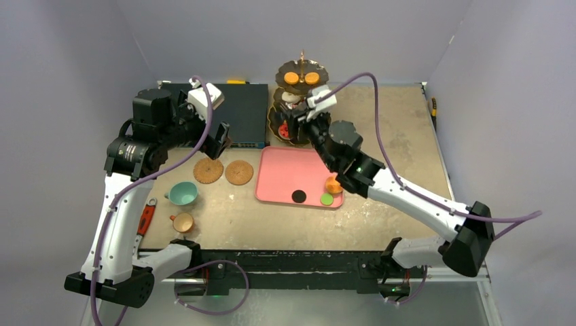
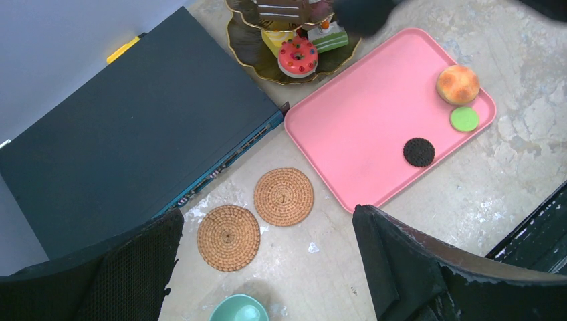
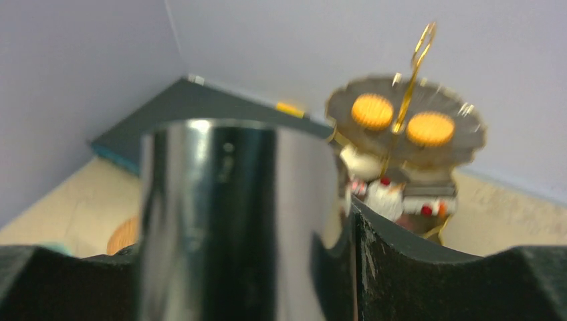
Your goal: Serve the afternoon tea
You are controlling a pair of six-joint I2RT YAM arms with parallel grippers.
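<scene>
While both arms reach over the table's far half, near things first. Tan cup (image 1: 182, 221) and teal cup (image 1: 182, 193) stand upright and apart on the near side of the left gripper (image 2: 267, 221), close to the left edge of the table (image 2: 515, 134). Left jaws released, spread wide, gripping nothing.

Right under them lie left coaster (image 2: 229, 237) and right coaster (image 2: 284, 196), flat, side by side, narrow gap between. Dark box (image 2: 120, 127) is left of and beyond the jaws, its front edge just past the coasters. Pink tray (image 2: 361, 127) is right of the jaws, its short edge just beside the right coaster, a strip of bare table between. Black cookie (image 2: 418, 152), green macaron (image 2: 464, 119) and orange bun (image 2: 458, 84) bunch at the tray corner farthest from these jaws; tray middle is bare pink. Bare tabletop runs from the tray's right side to the table edge.

Right gripper (image 3: 244, 231) is part open, a shiny dark tool (image 3: 234, 187) between its fingers. Stand (image 3: 337, 114) is directly ahead of those jaws, close; cannot tell if the tool touches it. Bottom tier carries a red donut (image 2: 298, 55) and cake slices (image 2: 327, 37). Top tier, above and beyond the jaws, has two orange macarons (image 3: 372, 111) either side of the gold rod (image 3: 411, 80). Stand sits at the table's far edge.
</scene>
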